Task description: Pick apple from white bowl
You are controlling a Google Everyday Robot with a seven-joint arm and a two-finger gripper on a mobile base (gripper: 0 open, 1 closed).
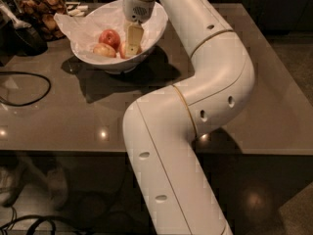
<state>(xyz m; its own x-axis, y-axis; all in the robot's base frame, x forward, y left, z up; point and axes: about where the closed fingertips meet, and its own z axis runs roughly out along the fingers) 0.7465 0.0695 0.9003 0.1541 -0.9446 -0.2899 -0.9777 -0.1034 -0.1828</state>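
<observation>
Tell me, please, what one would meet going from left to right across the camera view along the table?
The glass jar of snacks → the white bowl, and inside it the pale apple, then the gripper down among the fruit → the arm's elbow.

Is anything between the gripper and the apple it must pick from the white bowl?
Nothing visible. The gripper is inside the white bowl, against the apple; the red apple and the pale apple lie beside, not between.
</observation>
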